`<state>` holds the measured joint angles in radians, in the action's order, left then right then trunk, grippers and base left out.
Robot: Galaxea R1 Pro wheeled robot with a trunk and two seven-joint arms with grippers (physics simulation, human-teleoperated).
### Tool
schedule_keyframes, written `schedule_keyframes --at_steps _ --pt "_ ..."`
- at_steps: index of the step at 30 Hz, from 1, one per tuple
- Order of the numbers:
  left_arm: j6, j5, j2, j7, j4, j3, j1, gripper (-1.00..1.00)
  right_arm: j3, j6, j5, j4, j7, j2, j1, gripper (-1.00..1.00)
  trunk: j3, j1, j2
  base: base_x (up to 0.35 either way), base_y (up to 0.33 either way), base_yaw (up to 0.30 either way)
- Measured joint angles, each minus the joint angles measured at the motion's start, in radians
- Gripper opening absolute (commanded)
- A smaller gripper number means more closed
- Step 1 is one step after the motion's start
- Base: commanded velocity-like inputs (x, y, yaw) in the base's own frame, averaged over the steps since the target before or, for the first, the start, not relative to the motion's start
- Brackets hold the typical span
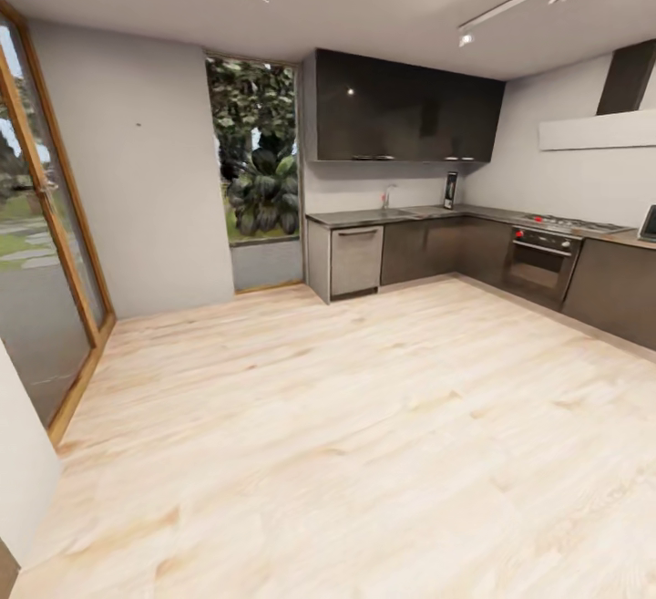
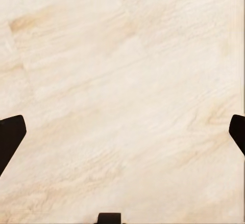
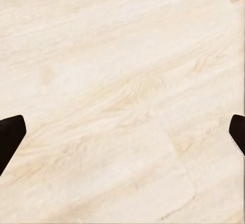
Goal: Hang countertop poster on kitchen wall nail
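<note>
glass door (image 1: pixel 41 243): far left, cut off by the frame edge, garden behind it
wall nail (image 1: pixel 138 125): tiny dark speck on the pale grey wall, honestly barely readable
window (image 1: pixel 257 161): tall, full of plants
kitchen countertop (image 1: pixel 364 216): grey slab way across the wood floor (image 1: pixel 346 435), sink tap just visible
poster: can't pick it out; a small dark upright thing (image 1: pixel 450 190) stands on the counter, too small to tell
oven (image 1: pixel 539 262): right run, red knobs
left gripper (image 2: pixel 122 132): fingers spread wide over bare floorboards, holding nothing
right gripper (image 3: pixel 122 132): same deal, wide apart over floor
</note>
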<state>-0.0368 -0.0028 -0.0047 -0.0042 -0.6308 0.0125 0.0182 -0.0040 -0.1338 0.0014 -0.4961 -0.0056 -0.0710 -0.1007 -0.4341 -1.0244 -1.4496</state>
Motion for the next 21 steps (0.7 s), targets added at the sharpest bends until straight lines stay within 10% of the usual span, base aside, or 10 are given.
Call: schedule_keyframes --at_steps 21 --pt "0.000 0.000 0.002 0.000 0.000 0.000 0.000 1.00 0.000 -0.001 0.000 0.009 -0.001 -0.001 0.000 1.00 0.000 0.000 0.000 0.327 -0.076 0.000"
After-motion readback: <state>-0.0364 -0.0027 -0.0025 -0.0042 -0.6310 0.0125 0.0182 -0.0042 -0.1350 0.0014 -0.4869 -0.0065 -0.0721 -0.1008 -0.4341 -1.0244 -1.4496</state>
